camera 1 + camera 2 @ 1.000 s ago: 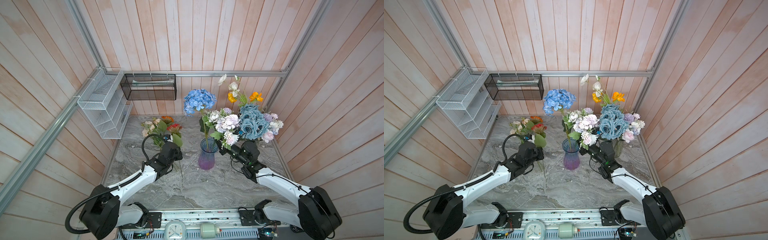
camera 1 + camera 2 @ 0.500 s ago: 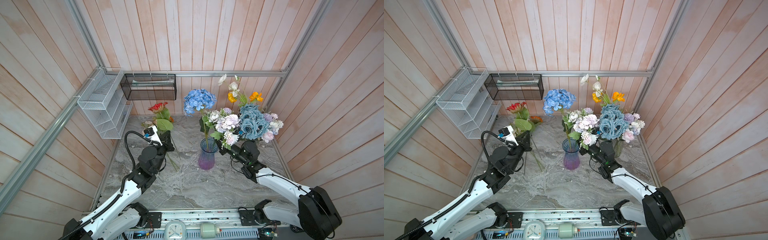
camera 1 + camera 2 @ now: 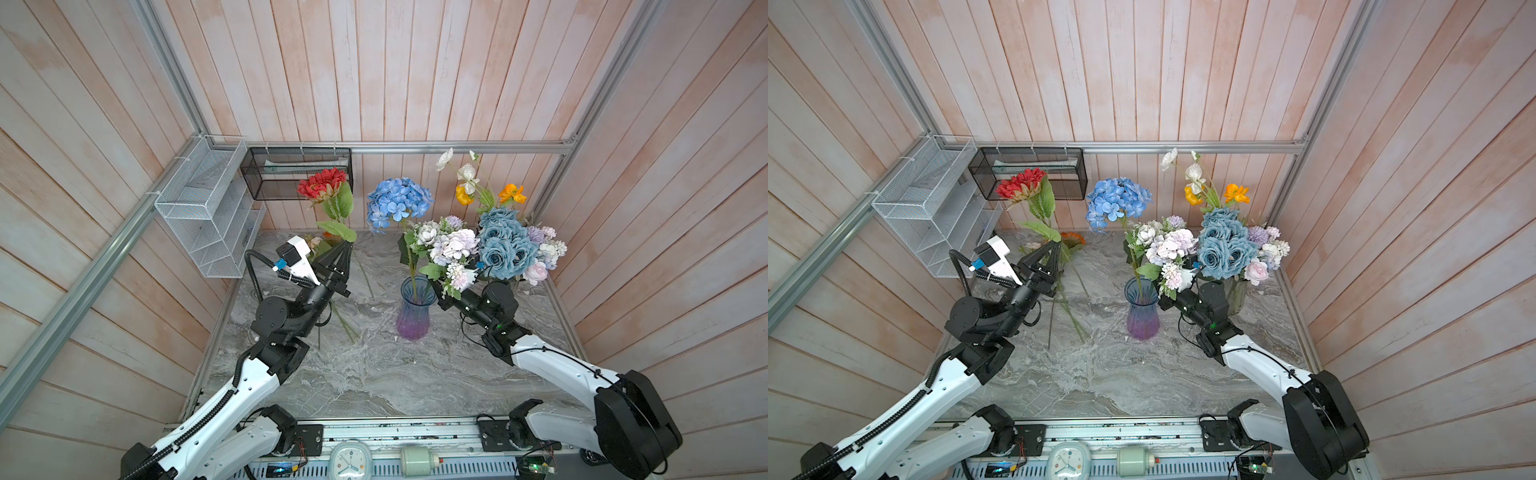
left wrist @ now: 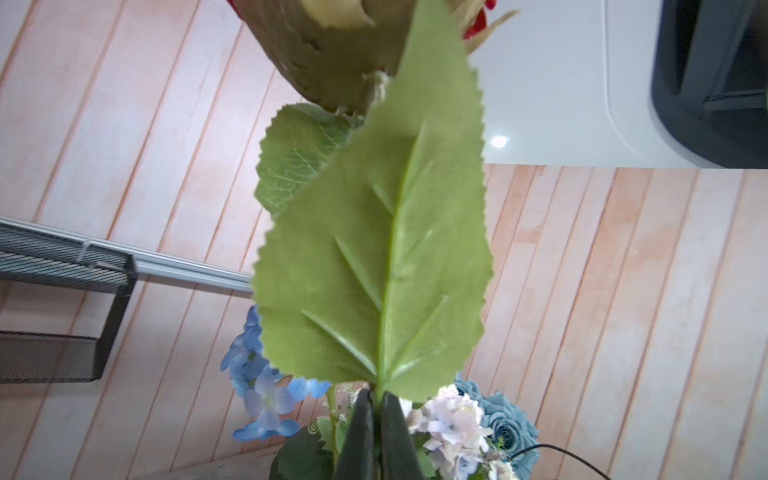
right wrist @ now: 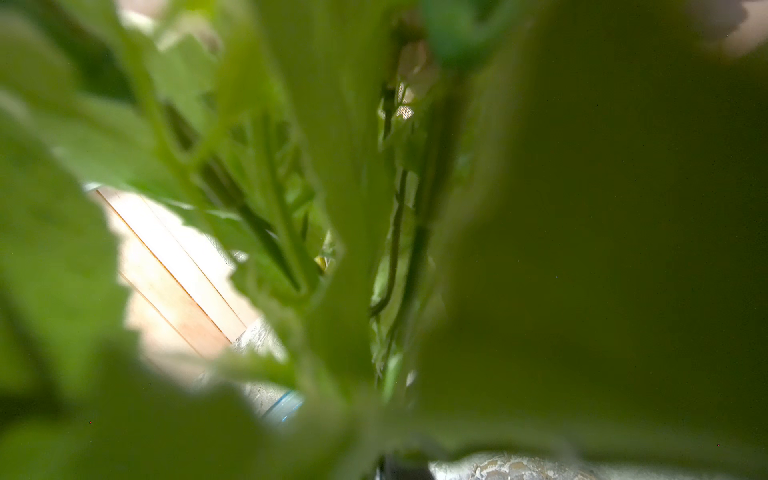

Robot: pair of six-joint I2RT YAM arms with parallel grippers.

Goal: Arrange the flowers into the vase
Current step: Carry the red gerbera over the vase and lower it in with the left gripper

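Red flower (image 3: pixel 322 188), stem near vertical, bloom up, clenched in left tool (image 3: pixel 347 247); lilac-white bunch (image 3: pixel 451 249) aslant, gripped in right tool (image 3: pixel 437 289).

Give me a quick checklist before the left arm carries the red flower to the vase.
1. Grip: left gripper shut on the red flower stem: ok.
2. Flower posture: red flower upright, head high above the gripper: ok.
3. Stem's lower end clear of the table: cannot tell.
4. Target: vase upright, hydrangea standing in it: ok.
5. Vase mouth free: not ok; the lilac bunch crowds its rim.
6. Other arm: right gripper shut on the lilac bunch: ok in both top views; its wrist view shows only leaves.
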